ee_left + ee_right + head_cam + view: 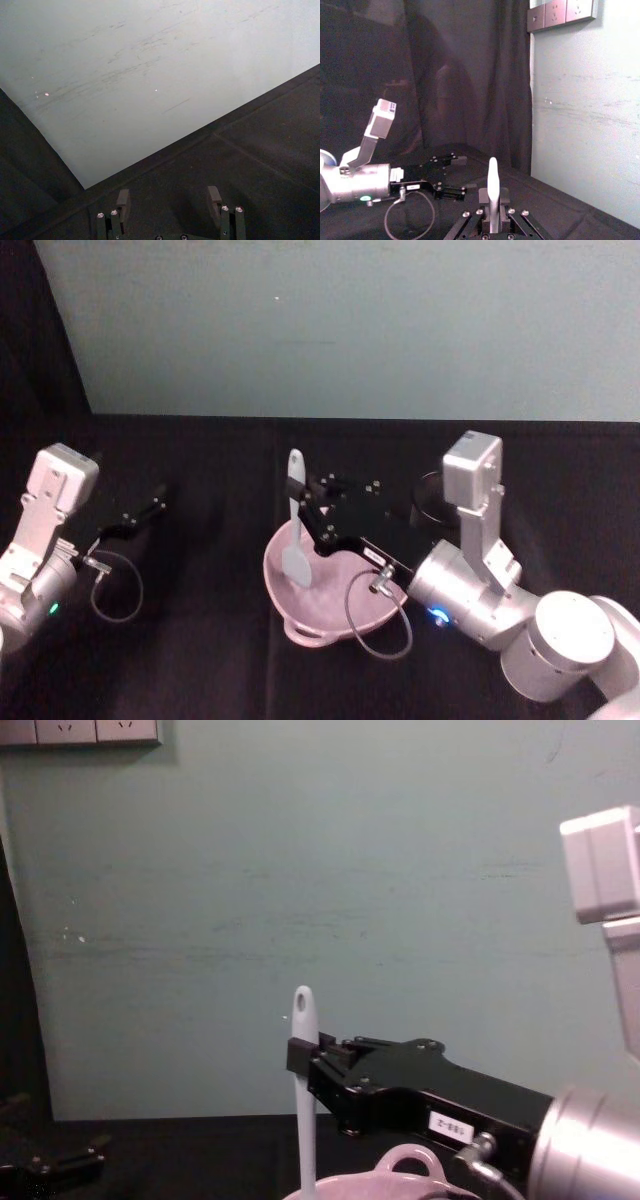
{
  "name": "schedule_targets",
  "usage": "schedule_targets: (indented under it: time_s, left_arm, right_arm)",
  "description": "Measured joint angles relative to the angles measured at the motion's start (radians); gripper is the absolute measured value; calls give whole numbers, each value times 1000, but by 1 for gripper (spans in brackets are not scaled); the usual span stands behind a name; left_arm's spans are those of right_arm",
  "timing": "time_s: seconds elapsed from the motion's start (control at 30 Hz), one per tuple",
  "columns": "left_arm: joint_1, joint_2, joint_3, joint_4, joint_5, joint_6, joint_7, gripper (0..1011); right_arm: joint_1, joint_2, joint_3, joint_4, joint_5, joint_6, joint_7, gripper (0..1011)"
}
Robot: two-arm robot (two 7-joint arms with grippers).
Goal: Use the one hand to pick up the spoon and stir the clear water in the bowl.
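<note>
1. Over the bowl [272,565], far side: right end effector [301,510], black and flat-bodied, clamped tight on the spoon [296,545] at its upper shaft.
2. Spoon: slim white plastic, upright, holed handle end topmost, flat blade down inside the bowl.
3. Bowl: glossy pale pink, loop handle on near rim, sitting on the black-clothed counter [200,650].
4. Step, as judged: pickup done, stirring in hand; next calls for small circles kept within the rim.
5. Left end effector [152,504]: parked at left, fingers apart, empty.
</note>
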Motion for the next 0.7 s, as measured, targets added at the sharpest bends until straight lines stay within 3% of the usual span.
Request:
schedule_targets:
  time_s: [0.23,0.5,0.7]
  left_arm:
    - [0,0,0,0,0,0,0,1005]
    - [0,0,0,0,0,0,0,1005]
    - [0,0,0,0,0,0,0,1005]
  right_arm:
    - [49,-29,-7,63,-49,-23,-39,110]
    - [83,-41,37,120,-83,-36,-88,110]
    - [75,-28,71,119,-99,-31,-112,110]
